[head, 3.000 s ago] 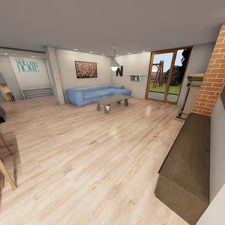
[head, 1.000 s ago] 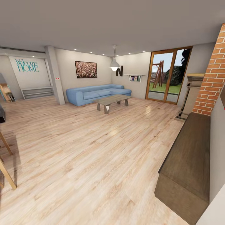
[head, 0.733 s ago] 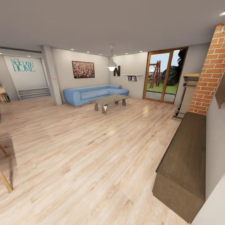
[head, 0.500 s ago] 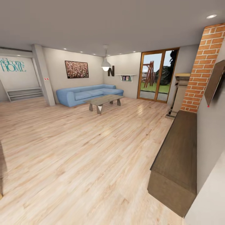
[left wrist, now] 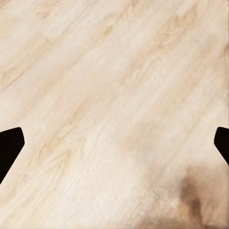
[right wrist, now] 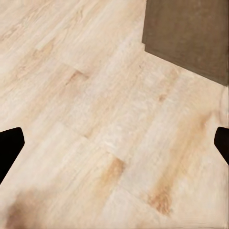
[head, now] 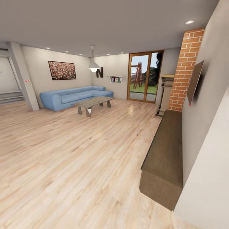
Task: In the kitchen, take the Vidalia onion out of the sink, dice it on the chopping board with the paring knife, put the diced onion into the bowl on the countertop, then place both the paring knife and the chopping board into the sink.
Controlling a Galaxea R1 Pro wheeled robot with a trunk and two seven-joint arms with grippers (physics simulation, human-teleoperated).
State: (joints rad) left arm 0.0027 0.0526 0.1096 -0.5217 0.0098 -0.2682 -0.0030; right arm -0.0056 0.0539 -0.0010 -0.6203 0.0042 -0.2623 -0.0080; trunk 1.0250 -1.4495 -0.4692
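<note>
Floorboards [head: 73, 159] of pale wood fill most of the head view. This is a living room, not the kitchen. A blue sofa [head: 74, 97] stands against the far wall, and a low coffee table [head: 92, 105] sits just in front of the sofa. A picture [head: 62, 70] hangs on the wall above the sofa, and a white lamp [head: 93, 66] hangs from the ceiling near it. Further along from the sofa is a glass door [head: 144, 76] with a garden outside. A brick column [head: 185, 68] rises beside the door, well apart from the sofa. A long dark wooden cabinet [head: 165, 156] runs along the wall below the column. The onion, sink, knife, board and bowl are nowhere here, so the robot must first get to the kitchen.

In the left wrist view, the left end effector [left wrist: 114, 148] looks down at bare floor. Its two dark fingertips [left wrist: 9, 145] sit far apart at the edges, so it is spread wide and holds nothing.

In the right wrist view, the right end effector [right wrist: 114, 148] is also spread wide with nothing in it. A corner of the dark cabinet [right wrist: 191, 33] shows on the floor past it.

An onion is likely round, firm and a bit slippery, more so if the sink is wet. I think it is best squeezed across its fat middle. The knife is likely light and stiff, and should be held by its handle.
</note>
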